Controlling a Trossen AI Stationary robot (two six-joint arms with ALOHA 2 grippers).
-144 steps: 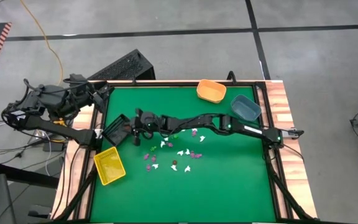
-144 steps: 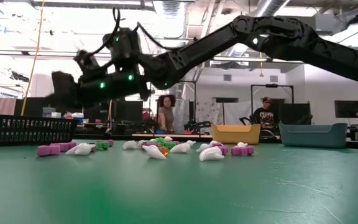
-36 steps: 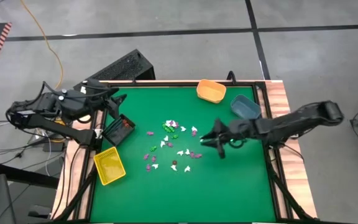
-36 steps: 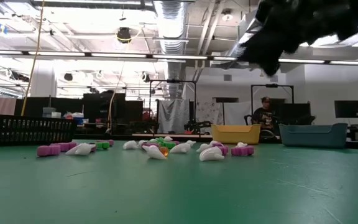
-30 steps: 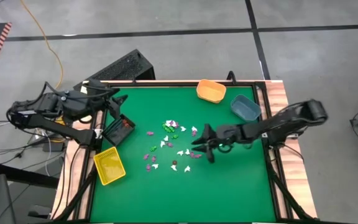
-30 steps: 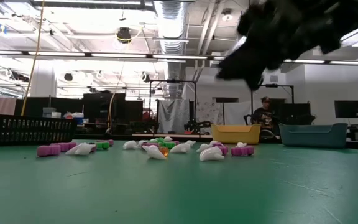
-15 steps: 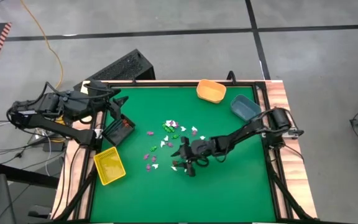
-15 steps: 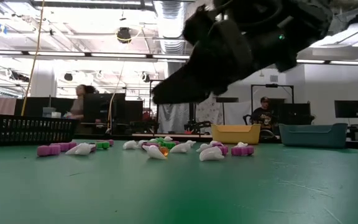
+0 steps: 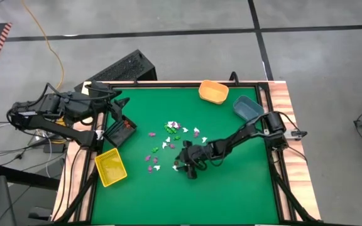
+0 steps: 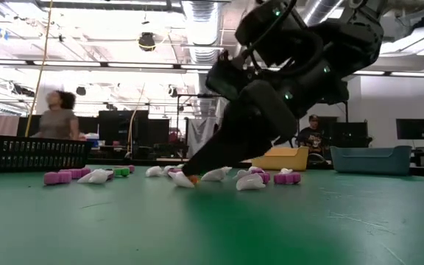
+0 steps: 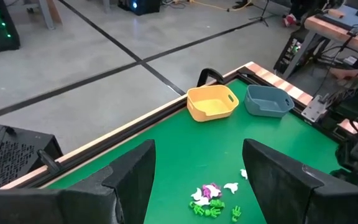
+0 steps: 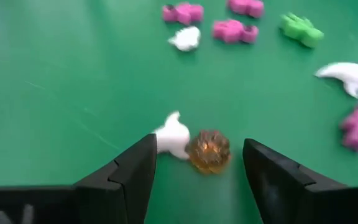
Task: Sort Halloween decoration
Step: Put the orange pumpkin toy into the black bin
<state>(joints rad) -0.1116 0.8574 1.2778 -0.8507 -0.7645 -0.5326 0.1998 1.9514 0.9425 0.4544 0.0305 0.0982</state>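
Right gripper lowered over green felt worktop, fingers spread to straddle small reddish-brown orange trinket touching white ghost trinket; remaining trinkets scattered beyond. Left gripper parked above black mesh bin, fingers apart, empty.

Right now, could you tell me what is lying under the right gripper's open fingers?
Between the open fingers of the right gripper lie a reddish-brown trinket and a white trinket, touching each other on the green table. Anything beneath the fingers themselves is covered.
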